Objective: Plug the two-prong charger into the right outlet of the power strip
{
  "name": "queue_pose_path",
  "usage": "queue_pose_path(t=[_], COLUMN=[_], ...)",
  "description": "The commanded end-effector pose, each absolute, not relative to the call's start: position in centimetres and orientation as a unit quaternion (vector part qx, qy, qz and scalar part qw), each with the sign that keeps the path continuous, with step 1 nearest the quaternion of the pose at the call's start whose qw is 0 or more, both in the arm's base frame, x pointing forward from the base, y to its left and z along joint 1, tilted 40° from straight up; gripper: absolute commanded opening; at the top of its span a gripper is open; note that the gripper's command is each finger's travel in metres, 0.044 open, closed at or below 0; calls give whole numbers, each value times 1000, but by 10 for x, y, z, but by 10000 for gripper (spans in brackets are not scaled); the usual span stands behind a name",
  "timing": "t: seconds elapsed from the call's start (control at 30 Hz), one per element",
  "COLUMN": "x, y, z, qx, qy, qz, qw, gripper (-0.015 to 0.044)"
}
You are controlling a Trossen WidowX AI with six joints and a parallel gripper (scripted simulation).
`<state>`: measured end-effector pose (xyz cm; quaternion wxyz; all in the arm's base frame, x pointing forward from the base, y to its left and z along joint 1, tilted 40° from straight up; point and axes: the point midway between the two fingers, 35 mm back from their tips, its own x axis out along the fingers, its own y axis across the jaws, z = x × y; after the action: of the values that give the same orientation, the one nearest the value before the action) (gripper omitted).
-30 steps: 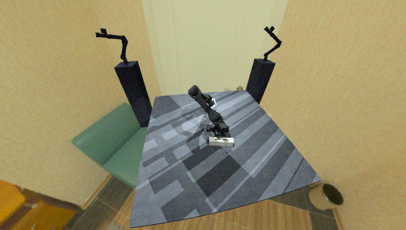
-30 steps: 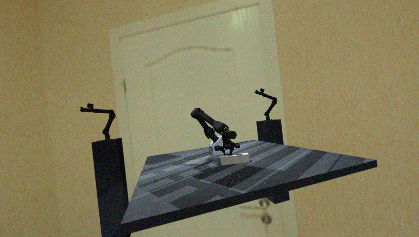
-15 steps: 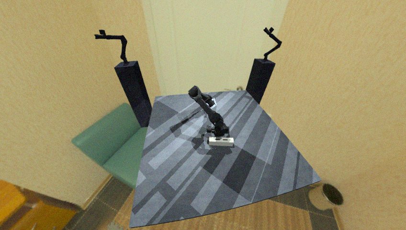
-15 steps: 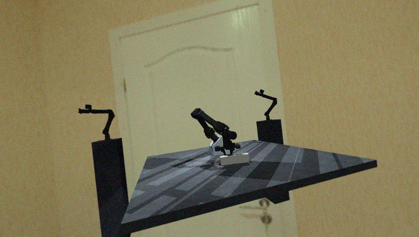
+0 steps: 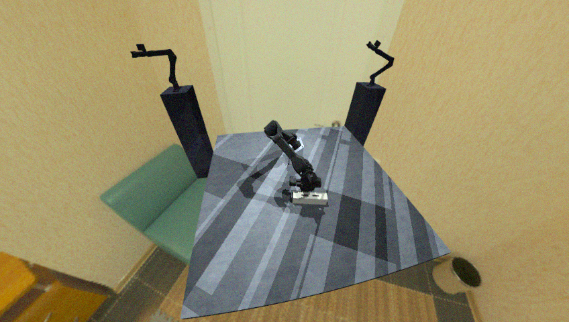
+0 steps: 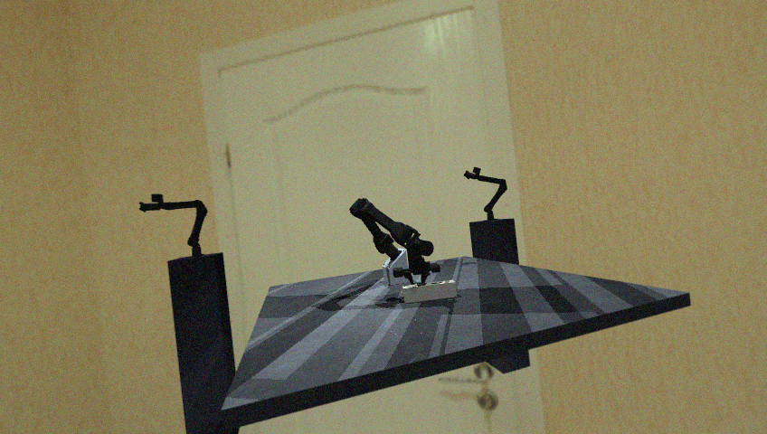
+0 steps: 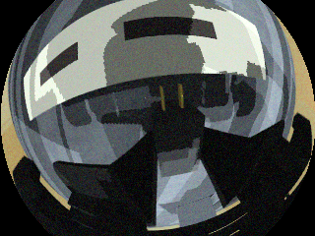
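Observation:
The white power strip [image 5: 310, 201] [image 6: 430, 291] [image 7: 236, 44] lies on the table, long side toward the top and exterior views. In the wrist view two dark slots show in its top, one at the left and one near the middle. My gripper [image 7: 172, 132] is shut on the black charger [image 7: 178, 120]. The charger's two brass prongs point away from the fingers and show against the table just below the strip's near edge in that view, outside both slots. In the top and exterior views the gripper points down at the strip's back side; the charger is too dark to make out there.
The striped table [image 5: 255, 255] [image 6: 333, 349] bears the strip and the white arm mount [image 6: 394, 271]. Two dark pillars [image 5: 187, 131] [image 5: 363, 107] with small black arms stand behind the table's left and right sides. A green chair [image 5: 160, 199] is at the left.

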<state>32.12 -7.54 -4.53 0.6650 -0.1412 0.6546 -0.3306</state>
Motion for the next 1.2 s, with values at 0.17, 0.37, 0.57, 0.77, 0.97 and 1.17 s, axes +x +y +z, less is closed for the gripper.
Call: queue_pose_path(t=[0.17, 0.37, 0.57, 0.77, 0.97, 1.17], x=[324, 326, 327, 327, 329, 331], y=[-77, -77, -77, -77, -78, -78], z=[-44, -44, -44, -44, -44, -43], qx=[-145, -145, -145, -145, -145, -145], qy=[655, 655, 655, 655, 655, 655], qz=[-330, -330, -330, -330, -330, -331], qw=[664, 664, 664, 664, 664, 664], gripper=[0, 0, 0, 0, 0, 0])
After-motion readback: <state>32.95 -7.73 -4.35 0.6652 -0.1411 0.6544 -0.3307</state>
